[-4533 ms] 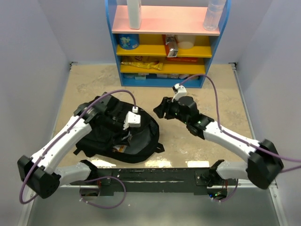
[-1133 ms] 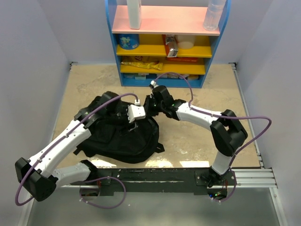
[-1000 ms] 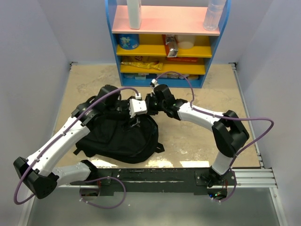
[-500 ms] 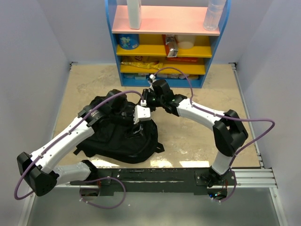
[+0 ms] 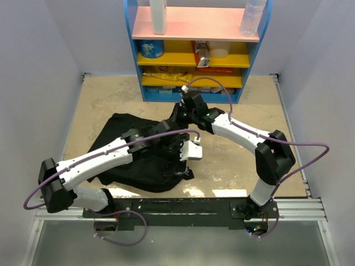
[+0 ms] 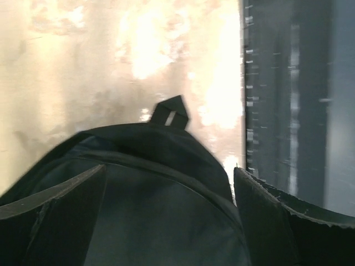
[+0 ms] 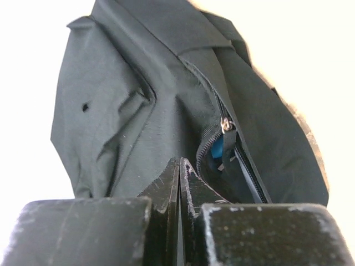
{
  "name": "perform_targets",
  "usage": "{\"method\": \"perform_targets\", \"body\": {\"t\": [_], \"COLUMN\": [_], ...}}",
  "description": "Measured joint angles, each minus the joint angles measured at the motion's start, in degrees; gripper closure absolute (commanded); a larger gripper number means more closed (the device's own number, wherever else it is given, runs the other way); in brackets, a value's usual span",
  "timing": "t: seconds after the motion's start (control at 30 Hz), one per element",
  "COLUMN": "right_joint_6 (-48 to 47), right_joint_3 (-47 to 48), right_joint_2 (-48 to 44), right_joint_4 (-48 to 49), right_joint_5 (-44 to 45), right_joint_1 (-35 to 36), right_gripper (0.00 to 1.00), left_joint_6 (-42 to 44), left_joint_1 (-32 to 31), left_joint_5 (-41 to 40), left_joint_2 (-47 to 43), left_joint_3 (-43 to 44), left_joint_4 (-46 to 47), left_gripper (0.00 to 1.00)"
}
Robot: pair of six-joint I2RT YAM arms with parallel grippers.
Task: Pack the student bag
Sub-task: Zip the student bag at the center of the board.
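The table carries the bag, which lies flat in the near-left part, close to the near edge. The left hand is open over the bag's rounded end, fingers wide apart. The right hand is closed at the bag's far-right side; whether it pinches cloth, I cannot tell. The zipper is partly open w/ something blue inside. So prob. some packing is done; closing the zipper is left.
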Motion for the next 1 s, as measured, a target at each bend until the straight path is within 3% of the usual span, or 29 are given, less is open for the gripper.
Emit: {"method": "perform_targets", "body": {"t": [0.2, 0.37, 0.53, 0.67, 1.0], "right_joint_6": [0.81, -0.20, -1.36, -1.77, -2.71], "right_joint_3": [2.08, 2.12, -3.89, -9.42, -16.94], "right_joint_2": [0.00, -0.13, -2.73, -5.27, -10.03], "right_joint_4": [-0.66, -2.25, -3.23, -3.89, -3.26], "right_joint_5": [-1.36, -1.05, -0.15, 0.31, 0.87], "right_joint_1": [-2.16, -3.39, -4.39, -4.85, -4.96], "right_gripper": [1.00, 1.00, 0.91, 0.88, 0.99], "left_joint_6": [-0.92, -1.97, -4.52, -5.35, -2.71], "left_joint_1": [-6.08, -5.84, -2.01, -4.48, -10.12], "left_joint_5": [-14.36, -21.70, -21.42, -20.96, -24.92], "left_joint_2": [3.63, 3.78, 3.74, 3.74, 3.06], "left_joint_3": [1.36, 1.40, 2.14, 0.92, -8.04], "left_joint_4": [4.17, 6.27, 6.29, 6.47, 7.30], "left_gripper": [0.00, 0.00, 0.00, 0.00, 0.00]}}
